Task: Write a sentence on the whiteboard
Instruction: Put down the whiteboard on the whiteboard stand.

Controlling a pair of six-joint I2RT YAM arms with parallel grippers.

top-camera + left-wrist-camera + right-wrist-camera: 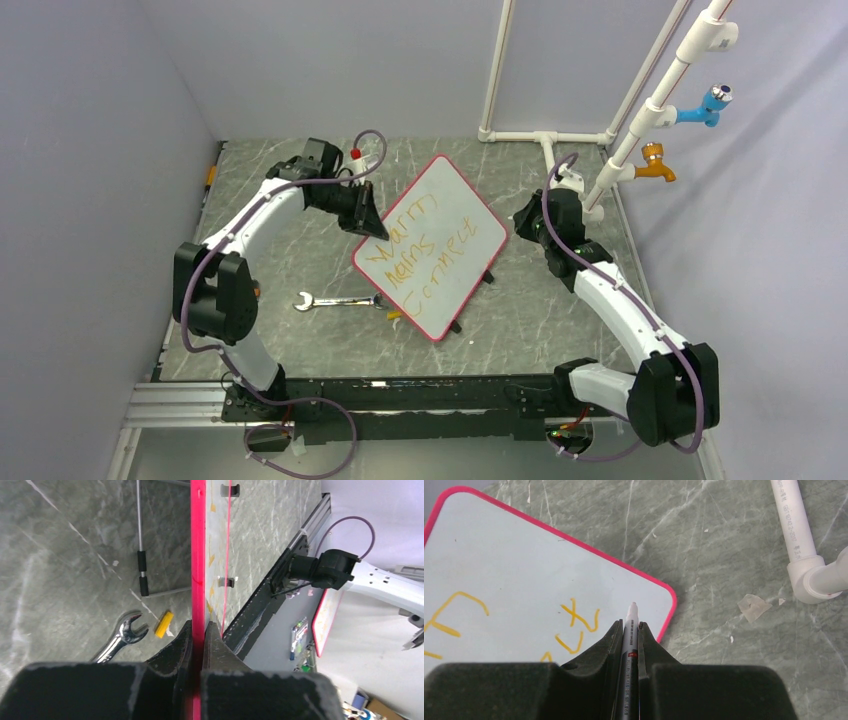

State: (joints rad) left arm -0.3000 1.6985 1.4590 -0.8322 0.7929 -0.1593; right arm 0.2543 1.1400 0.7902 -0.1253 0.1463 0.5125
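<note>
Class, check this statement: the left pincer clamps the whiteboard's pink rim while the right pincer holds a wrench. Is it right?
No. The right wrist view shows the right pincer holding a marker; the wrench lies on the table. The left pincer does clamp the whiteboard's pink rim.

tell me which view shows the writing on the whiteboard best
Top external: all three orange lines face the camera. Right wrist catches only a few letters near one corner; left wrist sees the whiteboard edge-on.
</note>
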